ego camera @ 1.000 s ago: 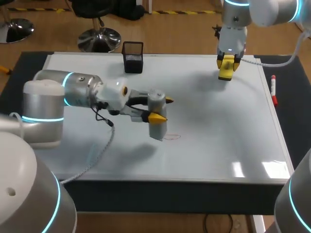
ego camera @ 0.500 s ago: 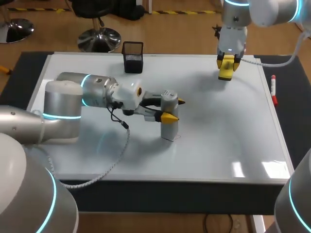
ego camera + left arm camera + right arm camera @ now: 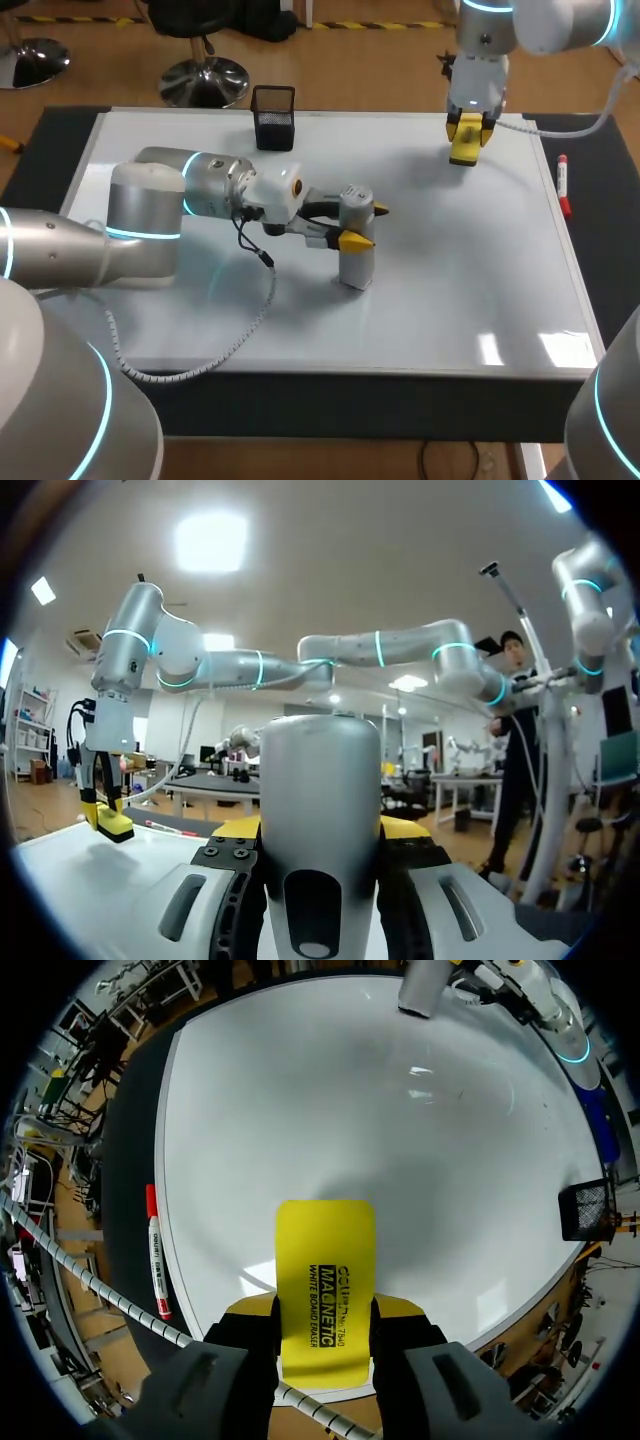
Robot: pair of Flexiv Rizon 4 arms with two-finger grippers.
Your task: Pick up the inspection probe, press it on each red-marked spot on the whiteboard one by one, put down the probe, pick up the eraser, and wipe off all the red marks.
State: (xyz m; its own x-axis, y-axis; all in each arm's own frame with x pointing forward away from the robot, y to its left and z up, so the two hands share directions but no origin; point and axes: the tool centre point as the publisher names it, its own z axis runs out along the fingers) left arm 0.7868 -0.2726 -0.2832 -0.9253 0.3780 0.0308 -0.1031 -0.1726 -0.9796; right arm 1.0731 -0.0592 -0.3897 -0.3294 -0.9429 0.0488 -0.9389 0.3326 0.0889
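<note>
My left gripper (image 3: 366,225), clamped on the probe (image 3: 355,255), has lowered it through the air onto the red mark, covering it; my right gripper (image 3: 325,1305) holds the eraser (image 3: 325,1250).

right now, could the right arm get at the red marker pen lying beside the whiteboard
Probably not to grasp: the right gripper is shut on the yellow rectangular eraser. The red marker pen lies nearby with nothing over it.

Eraser (image 3: 324,1280): black capital lettering in three lines ran along its yellow face.
Red-capped marker (image 3: 156,1255): its barrel print was too small to read.
</note>
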